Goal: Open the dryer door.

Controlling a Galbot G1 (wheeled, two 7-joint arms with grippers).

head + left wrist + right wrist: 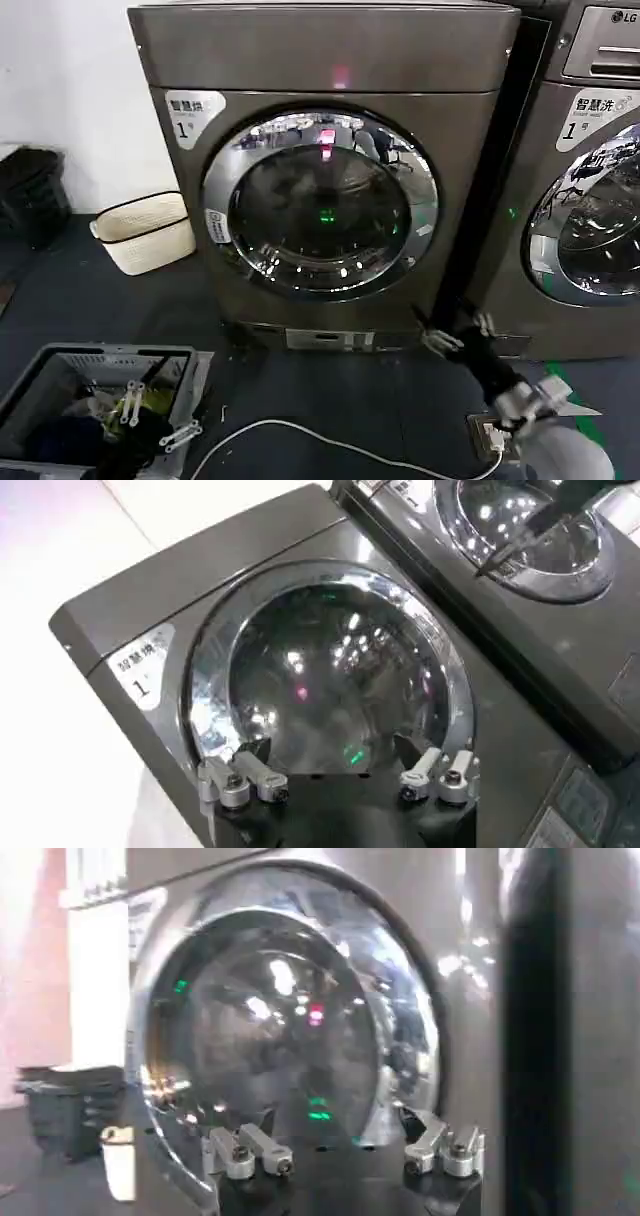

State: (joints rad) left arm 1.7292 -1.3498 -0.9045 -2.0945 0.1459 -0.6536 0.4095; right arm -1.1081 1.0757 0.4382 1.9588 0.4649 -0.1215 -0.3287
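Nearest the head camera, at five o'clock, the right gripper [458,333] reaches up and forward from the robot's body, its fingers spread wide and holding nothing. At seven o'clock the left gripper [150,415] hangs low over a grey bin [40,370] of laundry, also spread wide and empty, well apart from the machine.

Dead centre stands the dryer door [320,205], shut flush against its machine, chrome rim unbroken all round the dark glass. At three o'clock sits the LG machine [590,180] with its own round door; that one is not the target. At nine o'clock a cream basket [150,235] rests on the floor by the wall.

From the right gripper the door lies up and toward eleven o'clock: the fingers sit just below and beside the rim's lower right arc, near the dryer's base, not yet touching it. In the right wrist view the open fingers [250,1153] frame the glass [280,1038] straight ahead.

I judge the right arm to be the one for the job, being far nearer. Which edge carries the latch I cannot tell. The move turns on lifting toward the rim's three o'clock edge and hooking a finger behind the chrome.
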